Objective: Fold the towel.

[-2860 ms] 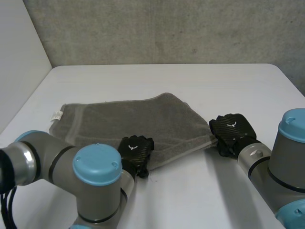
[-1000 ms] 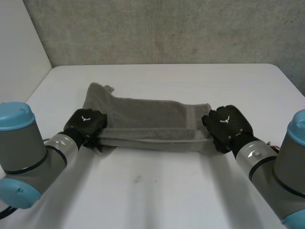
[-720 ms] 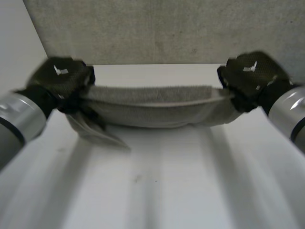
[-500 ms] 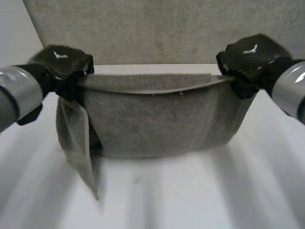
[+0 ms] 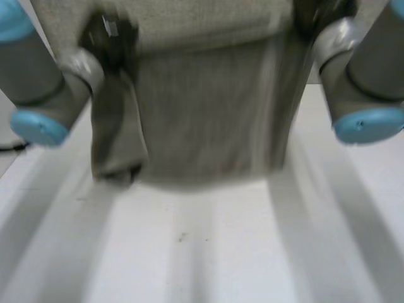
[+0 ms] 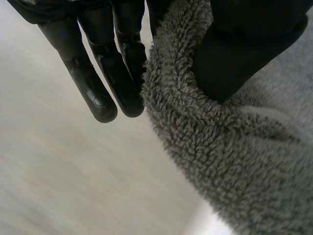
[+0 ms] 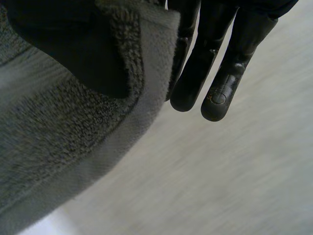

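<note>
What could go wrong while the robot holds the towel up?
The towel might slip: the left hand and right hand each pinch only a bit of its edge. Also, its side below the left hand hangs bunched, so it may land crooked on the table.

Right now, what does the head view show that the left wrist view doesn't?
Head view: the whole towel hanging between the left arm and right arm, down toward the table. Left wrist view: the left hand up close, its thumb pinching the towel's edge against its fingers. Both: the grey towel, held up.
</note>
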Motion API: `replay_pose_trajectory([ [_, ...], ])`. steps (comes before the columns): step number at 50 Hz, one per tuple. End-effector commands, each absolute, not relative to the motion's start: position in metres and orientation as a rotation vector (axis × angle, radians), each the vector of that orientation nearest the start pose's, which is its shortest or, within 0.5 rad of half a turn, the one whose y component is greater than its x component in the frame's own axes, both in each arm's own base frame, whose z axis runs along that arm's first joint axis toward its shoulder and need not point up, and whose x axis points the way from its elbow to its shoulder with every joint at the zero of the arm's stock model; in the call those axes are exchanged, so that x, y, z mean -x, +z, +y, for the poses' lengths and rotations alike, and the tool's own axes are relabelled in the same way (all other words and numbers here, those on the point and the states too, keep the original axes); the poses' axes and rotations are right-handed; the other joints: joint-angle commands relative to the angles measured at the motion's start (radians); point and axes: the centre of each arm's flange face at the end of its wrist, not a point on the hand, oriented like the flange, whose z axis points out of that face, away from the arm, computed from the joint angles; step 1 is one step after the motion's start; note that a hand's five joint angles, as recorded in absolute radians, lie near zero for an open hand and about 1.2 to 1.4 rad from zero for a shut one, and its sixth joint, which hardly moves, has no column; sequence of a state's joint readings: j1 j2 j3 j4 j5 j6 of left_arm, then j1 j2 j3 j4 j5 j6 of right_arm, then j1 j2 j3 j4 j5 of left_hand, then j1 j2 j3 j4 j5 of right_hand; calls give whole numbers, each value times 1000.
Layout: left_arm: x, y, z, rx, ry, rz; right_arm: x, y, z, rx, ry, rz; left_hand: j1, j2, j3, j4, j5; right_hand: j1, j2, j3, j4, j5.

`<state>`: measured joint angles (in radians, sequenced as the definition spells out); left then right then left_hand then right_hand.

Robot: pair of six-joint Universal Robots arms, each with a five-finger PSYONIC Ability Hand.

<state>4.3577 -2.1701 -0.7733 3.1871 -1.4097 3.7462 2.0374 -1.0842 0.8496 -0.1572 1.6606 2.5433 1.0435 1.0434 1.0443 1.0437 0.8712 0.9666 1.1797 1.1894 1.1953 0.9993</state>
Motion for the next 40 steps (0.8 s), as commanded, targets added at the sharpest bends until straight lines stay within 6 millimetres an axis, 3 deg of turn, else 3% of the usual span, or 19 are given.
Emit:
replay_pose_trajectory([
  [1, 286, 438, -339, -776, -2845, 1279, -292, 432, -306, 646, -2925, 1359, 221, 221, 220, 221, 219, 430, 217, 207, 201, 222],
  [3, 286, 431, -336, -814, -2838, 1359, -291, 425, -304, 668, -2905, 1391, 230, 230, 229, 230, 228, 430, 217, 207, 201, 222],
  [5, 285, 419, -336, -867, -2800, 1452, -290, 400, -301, 747, -2835, 1482, 233, 233, 232, 233, 231, 430, 217, 207, 201, 222],
  [7, 282, 386, -336, -977, -2672, 1678, -289, 388, -297, 797, -2791, 1524, 233, 233, 232, 233, 231, 430, 217, 207, 201, 222],
  [8, 282, 385, -336, -978, -2672, 1679, -289, 388, -297, 797, -2790, 1525, 233, 233, 232, 233, 231, 430, 217, 207, 201, 222],
  [10, 264, 348, -342, -1016, -2490, 1918, -284, 366, -290, 889, -2698, 1626, 221, 221, 220, 221, 219, 430, 217, 207, 201, 222],
  [11, 264, 348, -342, -1016, -2489, 1919, -284, 366, -290, 890, -2697, 1626, 221, 221, 220, 221, 219, 430, 217, 207, 201, 222],
  [12, 258, 331, -342, -1026, -2406, 2020, -283, 352, -286, 936, -2634, 1688, 218, 218, 217, 218, 216, 430, 217, 207, 201, 222],
  [13, 258, 331, -342, -1026, -2405, 2021, -282, 338, -283, 983, -2565, 1756, 218, 218, 217, 218, 216, 430, 217, 207, 201, 222],
  [15, 249, 301, -339, -1031, -2267, 2177, -280, 325, -280, 1024, -2500, 1820, 218, 218, 217, 218, 216, 430, 217, 207, 201, 222],
  [18, 244, 276, -334, -1036, -2164, 2286, -275, 296, -271, 1104, -2349, 1954, 209, 209, 208, 209, 207, 430, 217, 207, 201, 222],
  [19, 244, 276, -334, -1036, -2163, 2287, -275, 296, -271, 1105, -2348, 1955, 209, 209, 208, 209, 207, 430, 217, 207, 201, 222],
  [21, 242, 265, -333, -1034, -2118, 2332, -270, 265, -261, 1177, -2197, 2070, 209, 209, 208, 209, 207, 430, 217, 207, 201, 222],
  [22, 238, 252, -333, -1025, -2063, 2384, -270, 265, -261, 1177, -2196, 2070, 209, 209, 208, 209, 207, 430, 217, 207, 201, 222],
  [24, 234, 236, -332, -1020, -1998, 2442, -266, 236, -252, 1233, -2067, 2147, 206, 206, 206, 206, 204, 430, 217, 207, 201, 222],
  [26, 231, 207, -326, -1045, -1881, 2525, -265, 224, -249, 1258, -2015, 2161, 206, 206, 206, 206, 204, 430, 217, 207, 201, 222],
  [32, 230, 182, -318, -1136, -1767, 2526, -258, 203, -252, 1243, -1915, 2185, 21, 22, 21, 21, 19, 430, 217, 207, 201, 222],
  [34, 231, 173, -315, -1169, -1744, 2508, -258, 199, -251, 1215, -1889, 2187, -370, -370, -371, -371, -373, 430, 217, 207, 201, 222],
  [40, 233, 160, -305, -1184, -1739, 2511, -256, 184, -255, 1048, -1821, 2225, -510, -510, -511, -510, -512, 430, 217, 207, 201, 222],
])
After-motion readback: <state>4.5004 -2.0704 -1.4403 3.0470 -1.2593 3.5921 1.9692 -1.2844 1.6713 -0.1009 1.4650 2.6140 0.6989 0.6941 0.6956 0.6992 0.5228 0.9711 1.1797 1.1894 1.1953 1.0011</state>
